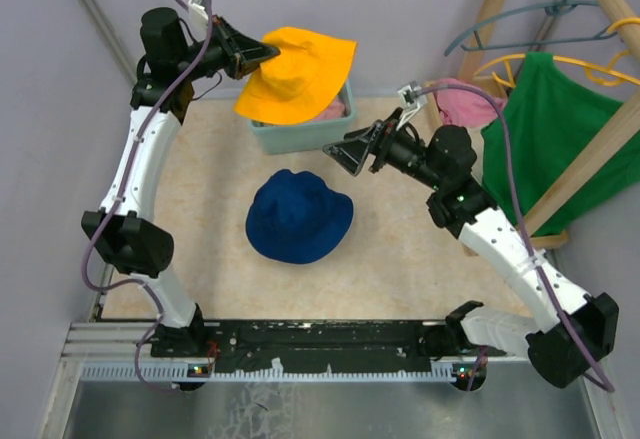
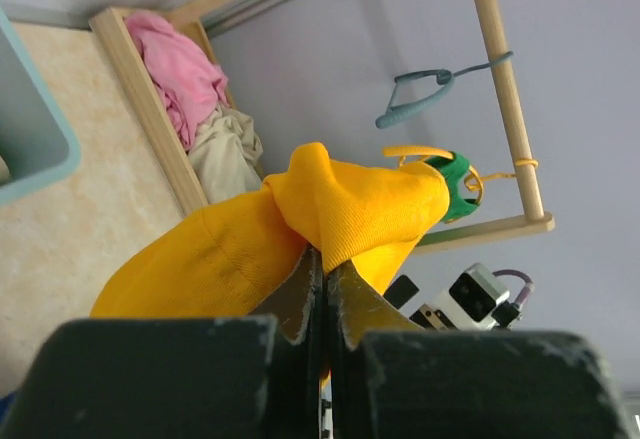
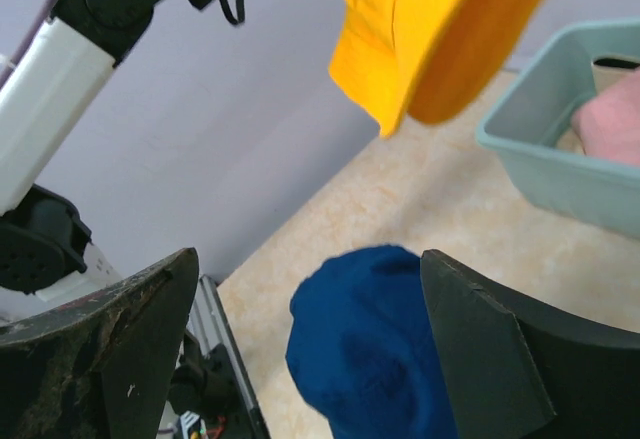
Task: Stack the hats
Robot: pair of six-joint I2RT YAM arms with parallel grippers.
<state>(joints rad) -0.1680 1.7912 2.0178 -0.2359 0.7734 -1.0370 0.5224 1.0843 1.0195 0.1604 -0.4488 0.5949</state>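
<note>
My left gripper [image 1: 268, 52] is shut on the crown of the yellow-orange hat [image 1: 298, 76] and holds it in the air above the teal bin [image 1: 300, 137]. The left wrist view shows the fabric [image 2: 340, 209] pinched between the closed fingers. The navy blue hat [image 1: 298, 215] lies flat on the table in the middle. My right gripper [image 1: 345, 155] is open and empty, above and to the right of the navy hat [image 3: 380, 349]. A pink hat [image 1: 335, 109] lies in the bin, mostly hidden by the yellow hat. The beige hat is not clearly seen.
A wooden rack stands at the back right with a green shirt [image 1: 555, 129] on a yellow hanger and a pink cloth [image 1: 465, 104] beside it. A teal hanger [image 1: 520, 19] hangs above. Grey walls close in the table on the left and back.
</note>
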